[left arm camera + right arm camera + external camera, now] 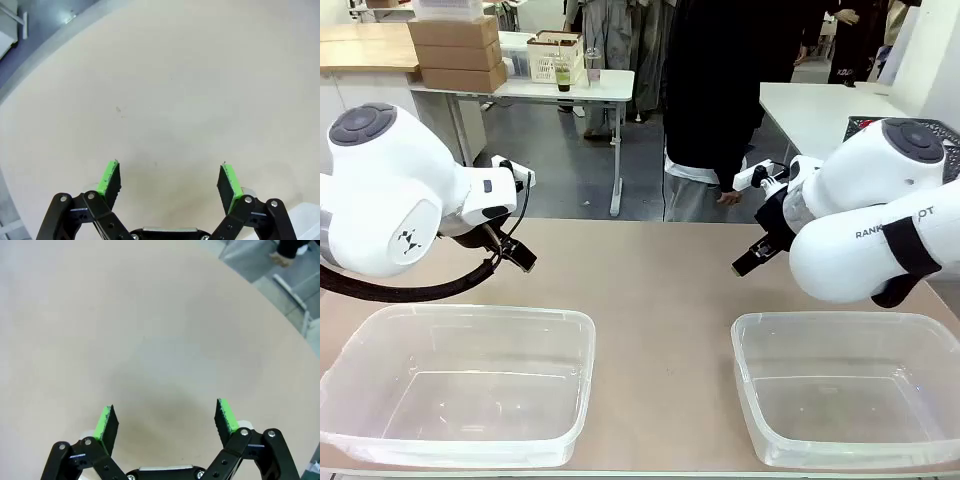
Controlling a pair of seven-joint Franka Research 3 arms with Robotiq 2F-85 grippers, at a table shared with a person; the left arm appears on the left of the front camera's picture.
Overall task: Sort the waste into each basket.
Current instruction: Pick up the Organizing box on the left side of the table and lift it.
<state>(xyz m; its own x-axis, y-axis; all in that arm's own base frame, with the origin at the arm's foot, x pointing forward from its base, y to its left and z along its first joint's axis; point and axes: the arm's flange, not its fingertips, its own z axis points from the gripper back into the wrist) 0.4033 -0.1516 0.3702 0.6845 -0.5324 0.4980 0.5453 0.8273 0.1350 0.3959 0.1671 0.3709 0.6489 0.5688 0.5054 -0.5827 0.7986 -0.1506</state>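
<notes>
Two clear plastic tubs stand at the table's near edge, one on the left point(460, 380) and one on the right point(845, 385); both hold nothing. No cans or bottles show in any view. My left gripper point(517, 255) hangs above the bare tabletop behind the left tub; in its wrist view it point(170, 180) is open with nothing between the green pads point(111, 176). My right gripper point(750, 260) hovers behind the right tub, and in its wrist view it point(167, 420) is open over bare table. The dark lattice basket is partly in view behind the right arm.
A person in dark clothes point(715, 90) stands at the far side, one hand point(727, 197) by the table edge. The beige tabletop point(640, 290) stretches between the arms. Other tables with boxes point(460, 50) stand farther back.
</notes>
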